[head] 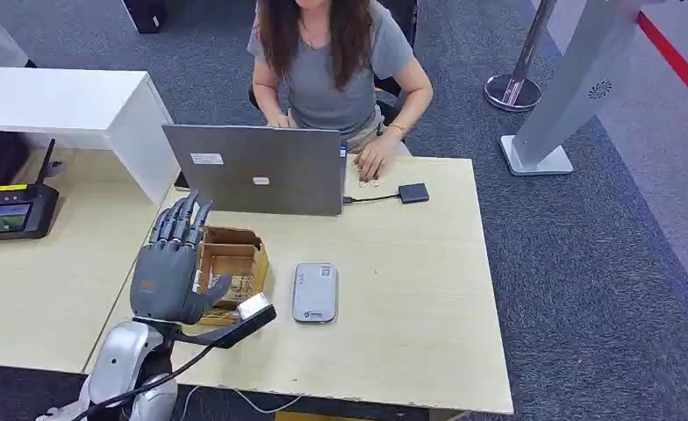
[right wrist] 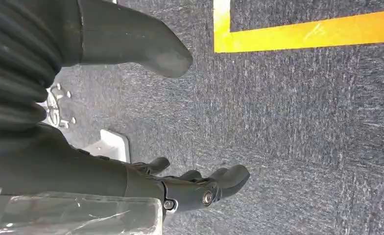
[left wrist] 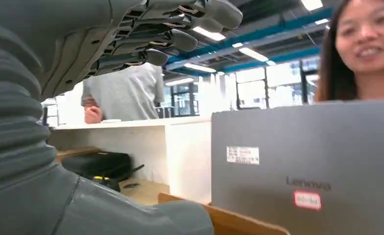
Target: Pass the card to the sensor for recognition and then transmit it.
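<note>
Grey left hand [head: 172,267] over a brown cardboard box [head: 232,260]. Silver-grey sensor [head: 314,292] on pale wood table [head: 411,289]. Grey laptop [head: 257,168]; dark carpet [right wrist: 288,122], yellow stripe [right wrist: 302,32].

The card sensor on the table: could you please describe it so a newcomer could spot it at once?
Start at the light wooden table with the grey laptop at its far edge. In front of the laptop, just right of the open cardboard box beside the robot's left hand, lies the card sensor. It is the only flat, silver-grey, rounded slab there.

Open-plan office/reception: wooden desk [head: 411,289] mid-frame, laptop [head: 257,168], grey carpet [head: 586,263], stanchion base [head: 513,91] upper right, ceiling strip lights [left wrist: 258,53].
</note>
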`<control>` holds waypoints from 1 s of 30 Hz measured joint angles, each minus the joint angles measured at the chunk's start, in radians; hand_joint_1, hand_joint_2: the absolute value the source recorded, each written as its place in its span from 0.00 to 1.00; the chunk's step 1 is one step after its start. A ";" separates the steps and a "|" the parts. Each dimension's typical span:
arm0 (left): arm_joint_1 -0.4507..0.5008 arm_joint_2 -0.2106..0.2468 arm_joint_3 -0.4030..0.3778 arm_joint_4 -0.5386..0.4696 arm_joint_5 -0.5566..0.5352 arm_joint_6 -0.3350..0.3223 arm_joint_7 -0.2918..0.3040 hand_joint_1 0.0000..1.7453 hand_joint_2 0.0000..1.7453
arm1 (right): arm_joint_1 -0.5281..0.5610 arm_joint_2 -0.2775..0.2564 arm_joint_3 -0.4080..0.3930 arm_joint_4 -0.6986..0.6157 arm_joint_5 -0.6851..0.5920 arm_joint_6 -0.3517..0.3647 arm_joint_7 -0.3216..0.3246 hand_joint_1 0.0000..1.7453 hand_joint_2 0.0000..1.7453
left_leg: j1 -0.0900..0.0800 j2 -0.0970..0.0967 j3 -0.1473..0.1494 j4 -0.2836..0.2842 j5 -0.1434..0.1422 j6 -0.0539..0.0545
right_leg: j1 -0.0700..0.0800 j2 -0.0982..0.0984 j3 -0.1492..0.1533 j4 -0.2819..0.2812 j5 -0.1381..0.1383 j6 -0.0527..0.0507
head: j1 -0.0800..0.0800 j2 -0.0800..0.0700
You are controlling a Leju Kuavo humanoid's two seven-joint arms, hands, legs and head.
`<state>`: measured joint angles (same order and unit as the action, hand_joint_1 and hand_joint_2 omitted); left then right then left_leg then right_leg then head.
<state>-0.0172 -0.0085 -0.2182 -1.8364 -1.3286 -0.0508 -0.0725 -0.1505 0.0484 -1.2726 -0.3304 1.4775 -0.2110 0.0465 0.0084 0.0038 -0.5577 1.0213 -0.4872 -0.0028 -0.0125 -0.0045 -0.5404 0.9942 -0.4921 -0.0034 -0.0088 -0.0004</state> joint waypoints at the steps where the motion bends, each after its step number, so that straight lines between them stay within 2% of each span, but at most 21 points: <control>1: -0.011 0.019 -0.009 0.002 0.016 -0.018 0.005 0.00 1.00 | 0.000 0.000 0.000 0.000 0.000 0.000 -0.003 0.00 1.00 | 0.000 0.000 0.000 0.000 0.000 0.000 | 0.000 0.000 0.000 0.000 0.000 0.000 | 0.000 0.000; 3: -0.033 0.061 -0.016 0.008 0.044 -0.049 0.008 0.00 1.00 | 0.000 0.000 0.000 0.000 -0.001 0.000 -0.006 0.00 1.00 | 0.000 0.000 0.000 0.000 0.000 0.000 | 0.000 0.000 0.000 0.000 0.000 0.000 | 0.000 0.000; 6: -0.078 0.138 -0.030 0.022 0.122 -0.133 0.006 0.00 1.00 | 0.000 -0.002 -0.002 0.002 -0.011 0.000 -0.009 0.00 1.00 | 0.001 0.000 0.000 0.000 0.000 0.000 | 0.000 0.000 0.000 0.001 0.000 0.000 | 0.000 0.000; 10: -0.131 0.262 -0.050 0.035 0.320 -0.265 0.007 0.00 1.00 | 0.000 -0.008 -0.004 0.003 -0.017 0.001 -0.011 0.00 1.00 | 0.001 0.001 0.000 0.000 0.000 -0.001 | 0.000 0.001 0.000 0.001 0.000 0.000 | 0.000 0.000; 16: -0.170 0.407 -0.085 0.035 0.548 -0.359 0.026 0.00 1.00 | -0.001 -0.018 -0.004 0.005 -0.013 0.000 -0.010 0.00 1.00 | 0.001 0.001 0.000 0.000 0.000 -0.001 | 0.000 0.001 0.000 0.001 0.000 0.000 | -0.001 0.000; 21: -0.196 0.509 -0.111 0.022 0.735 -0.399 0.052 0.00 1.00 | -0.002 -0.024 -0.004 0.008 -0.010 0.000 -0.010 0.00 1.00 | 0.001 0.001 0.000 0.000 0.000 -0.001 | 0.000 0.001 0.000 0.001 0.000 0.000 | 0.000 0.000; 26: -0.203 0.632 -0.125 -0.013 0.983 -0.428 0.051 0.00 1.00 | -0.007 -0.029 -0.004 0.013 0.004 0.001 -0.006 0.00 1.00 | 0.001 0.002 0.000 0.000 0.000 -0.001 | 0.001 0.003 -0.001 0.001 0.000 0.000 | 0.000 0.000; 30: -0.214 0.689 -0.136 -0.045 0.998 -0.426 0.056 0.00 1.00 | -0.012 -0.029 -0.004 0.017 0.002 0.001 -0.005 0.00 1.00 | 0.001 0.002 0.000 0.000 0.001 -0.001 | 0.001 0.002 -0.001 0.001 0.000 0.000 | 0.000 0.000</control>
<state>-0.2313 0.6802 -0.3547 -1.8810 -0.3307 -0.4769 -0.0161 -0.1626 0.0195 -1.2764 -0.3132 1.4798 -0.2102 0.0420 0.0096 0.0056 -0.5580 1.0212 -0.4864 -0.0039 -0.0119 -0.0026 -0.5412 0.9954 -0.4920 -0.0038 -0.0092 -0.0004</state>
